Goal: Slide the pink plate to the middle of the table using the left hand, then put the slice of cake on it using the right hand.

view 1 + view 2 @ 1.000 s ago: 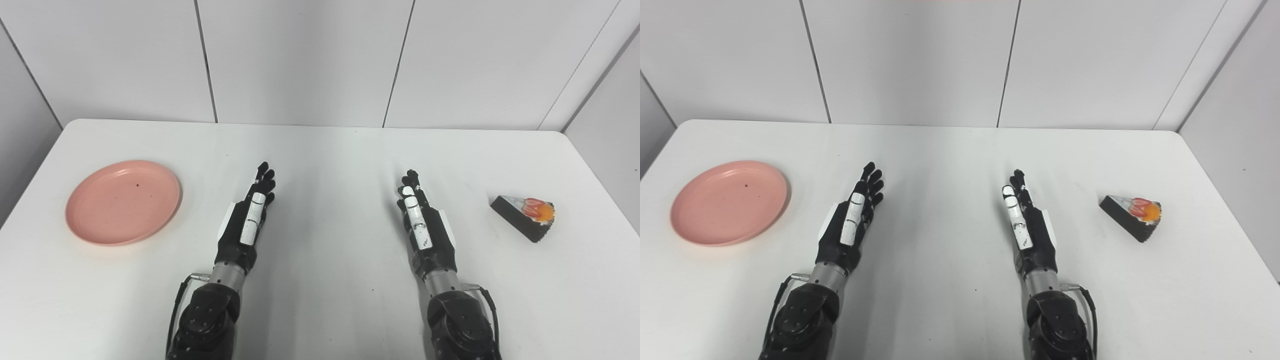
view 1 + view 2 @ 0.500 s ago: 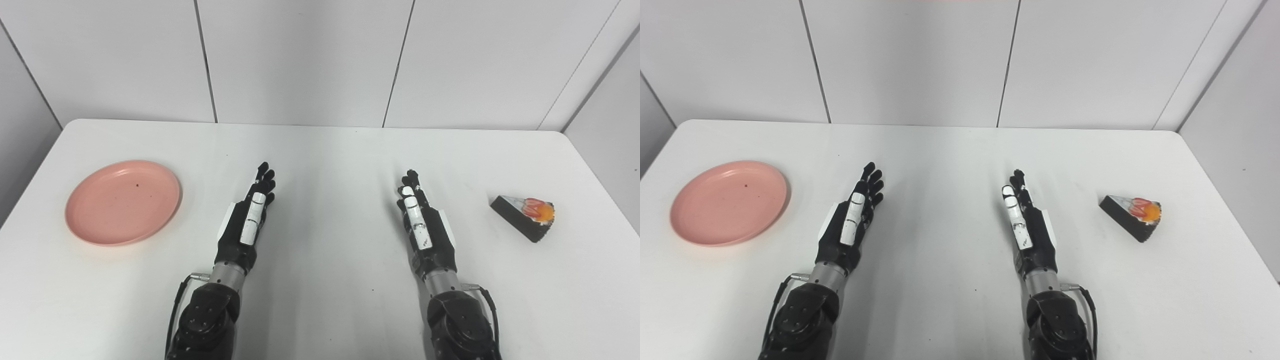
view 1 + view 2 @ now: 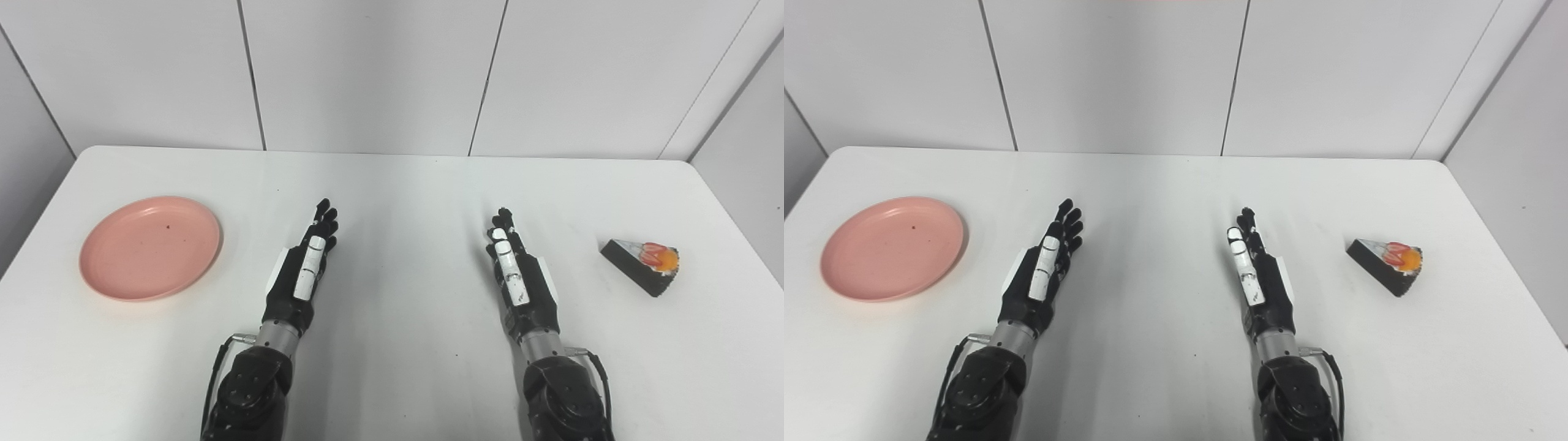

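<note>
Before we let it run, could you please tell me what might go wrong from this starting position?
The pink plate lies near the table's left edge; a clumsy push by the left hand might tip it off. The cake slice is small and low, so the right hand's fingers could squash its topping or knock it away.

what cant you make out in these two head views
- Left hand, right hand: palms face inward, edge-on in both views; fingers bunch together.
- Dark wedge-shaped cake slice: far side hidden by itself; topping too small.
- Round pink plate: dark speck too small.
</note>
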`<state>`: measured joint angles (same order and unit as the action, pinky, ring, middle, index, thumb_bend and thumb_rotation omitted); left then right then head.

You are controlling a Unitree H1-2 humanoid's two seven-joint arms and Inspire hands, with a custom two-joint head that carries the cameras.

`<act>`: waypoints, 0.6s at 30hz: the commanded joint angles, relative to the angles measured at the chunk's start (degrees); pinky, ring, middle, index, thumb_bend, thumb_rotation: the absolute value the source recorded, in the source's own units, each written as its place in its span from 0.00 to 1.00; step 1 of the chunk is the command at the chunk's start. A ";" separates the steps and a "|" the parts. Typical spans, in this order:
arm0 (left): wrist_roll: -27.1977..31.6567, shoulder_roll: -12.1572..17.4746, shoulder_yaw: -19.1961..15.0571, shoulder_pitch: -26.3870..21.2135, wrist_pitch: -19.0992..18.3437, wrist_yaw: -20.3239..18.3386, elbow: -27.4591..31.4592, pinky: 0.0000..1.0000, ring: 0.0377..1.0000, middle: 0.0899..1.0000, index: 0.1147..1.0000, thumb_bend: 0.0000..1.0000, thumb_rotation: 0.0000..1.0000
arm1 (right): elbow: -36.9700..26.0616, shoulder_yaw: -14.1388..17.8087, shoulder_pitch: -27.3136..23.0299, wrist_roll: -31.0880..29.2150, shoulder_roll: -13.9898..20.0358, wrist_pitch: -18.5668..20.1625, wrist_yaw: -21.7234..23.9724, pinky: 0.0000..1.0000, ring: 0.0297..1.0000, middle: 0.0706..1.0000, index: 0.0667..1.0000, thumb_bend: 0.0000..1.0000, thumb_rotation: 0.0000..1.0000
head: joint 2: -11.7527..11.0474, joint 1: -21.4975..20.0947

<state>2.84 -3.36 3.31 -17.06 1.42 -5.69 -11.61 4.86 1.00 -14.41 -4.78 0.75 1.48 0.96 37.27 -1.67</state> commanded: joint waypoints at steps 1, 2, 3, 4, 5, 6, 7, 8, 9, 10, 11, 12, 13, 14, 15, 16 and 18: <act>-0.16 -0.01 0.39 1.22 -2.57 -0.02 -0.84 1.00 1.00 1.00 1.00 0.74 1.00 | -1.66 0.22 -1.59 0.06 -0.06 -1.46 0.05 1.00 1.00 0.99 1.00 0.67 0.86 | -0.03 0.03; 0.12 -0.12 0.24 1.17 -2.22 -0.04 -1.09 1.00 1.00 1.00 1.00 0.74 1.00 | -1.63 0.23 -1.58 -0.07 -0.06 -1.39 0.15 1.00 1.00 0.99 0.99 0.67 0.86 | -0.01 -0.02; 0.33 -0.21 0.13 1.12 -2.03 -0.05 -1.28 1.00 1.00 1.00 1.00 0.73 1.00 | -1.65 0.22 -1.58 -0.12 -0.07 -1.28 0.19 1.00 1.00 0.99 1.00 0.68 0.86 | -0.01 -0.02; 0.40 -0.23 0.09 1.10 -2.01 -0.06 -1.36 1.00 1.00 1.00 1.00 0.73 1.00 | -1.65 0.23 -1.58 -0.12 -0.11 -1.20 0.17 1.00 1.00 0.99 1.00 0.68 0.86 | -0.02 -0.02; 0.34 -0.16 0.16 1.09 -2.22 -0.13 -1.23 1.00 1.00 1.00 1.00 0.73 1.00 | -1.61 0.21 -1.60 -0.10 -0.10 -1.29 0.19 1.00 1.00 0.99 1.00 0.68 0.86 | -0.02 -0.02; 0.11 -0.08 0.27 1.13 -2.61 -0.08 -0.96 1.00 1.00 1.00 1.00 0.74 1.00 | -1.64 0.20 -1.62 -0.09 -0.09 -1.11 0.20 1.00 1.00 1.00 1.00 0.68 0.86 | -0.05 -0.04; -0.06 -0.02 0.34 1.16 -2.88 -0.04 -0.77 1.00 1.00 1.00 1.00 0.74 1.00 | -1.66 0.19 -1.63 -0.10 -0.08 -0.98 0.21 1.00 1.00 1.00 1.00 0.68 0.87 | -0.05 -0.04; -0.17 0.01 0.37 1.17 -3.10 0.03 -0.62 1.00 1.00 1.00 1.00 0.74 1.00 | -1.66 0.18 -1.65 -0.07 -0.08 -0.95 0.20 1.00 1.00 1.00 1.00 0.68 0.87 | -0.02 -0.04; -0.22 0.01 0.38 1.17 -3.22 0.07 -0.55 1.00 1.00 1.00 1.00 0.75 1.00 | -1.66 0.16 -1.66 -0.05 -0.08 -0.93 0.19 1.00 1.00 0.99 1.00 0.67 0.87 | -0.02 -0.04; -0.23 0.02 0.37 1.17 -3.04 0.10 -0.61 1.00 1.00 1.00 1.00 0.75 1.00 | -1.59 0.16 -1.69 -0.05 -0.07 -1.10 0.22 1.00 1.00 0.99 1.00 0.67 0.87 | -0.09 -0.07; -0.24 0.02 0.36 1.17 -2.90 0.12 -0.66 1.00 1.00 1.00 1.00 0.74 1.00 | -1.54 0.15 -1.72 -0.06 -0.07 -1.21 0.25 1.00 1.00 0.99 1.00 0.67 0.87 | -0.09 -0.07; -0.12 0.09 0.32 1.08 -2.48 -0.02 -0.96 1.00 1.00 1.00 1.00 0.74 1.00 | -1.56 0.09 -1.72 0.02 -0.04 -1.29 0.27 1.00 1.00 0.99 1.00 0.67 0.87 | -0.11 -0.05; -0.03 0.13 0.30 1.02 -2.18 -0.12 -1.17 1.00 1.00 1.00 1.00 0.74 1.00 | -1.58 0.05 -1.72 0.09 -0.03 -1.33 0.28 1.00 1.00 1.00 1.00 0.67 0.87 | -0.11 -0.05; 0.04 0.14 0.24 0.96 -2.10 -0.14 -1.38 1.00 1.00 1.00 1.00 0.74 1.00 | -1.55 0.10 -1.74 0.08 -0.07 -1.31 0.21 1.00 1.00 1.00 1.00 0.67 0.87 | -0.15 -0.04; 0.08 0.14 0.20 0.92 -2.08 -0.13 -1.51 1.00 1.00 1.00 1.00 0.74 1.00 | -1.51 0.14 -1.76 0.06 -0.10 -1.29 0.16 1.00 1.00 0.99 1.00 0.68 0.87 | -0.15 -0.04; -0.04 0.06 0.20 0.96 -2.38 0.05 -1.36 1.00 1.00 1.00 1.00 0.74 1.00 | -1.51 0.14 -1.75 0.11 -0.09 -1.27 0.12 1.00 1.00 0.99 1.00 0.68 0.86 | -0.15 -0.04; -0.11 -0.04 0.20 1.02 -2.55 0.20 -1.19 1.00 1.00 1.00 1.00 0.74 1.00 | -1.60 0.14 -1.69 0.13 -0.05 -1.04 0.14 1.00 1.00 0.99 1.00 0.68 0.87 | -0.15 -0.04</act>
<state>2.83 -3.31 3.31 -17.09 1.14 -5.66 -11.53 4.86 0.99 -14.43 -4.65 0.75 1.48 0.96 37.18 -1.76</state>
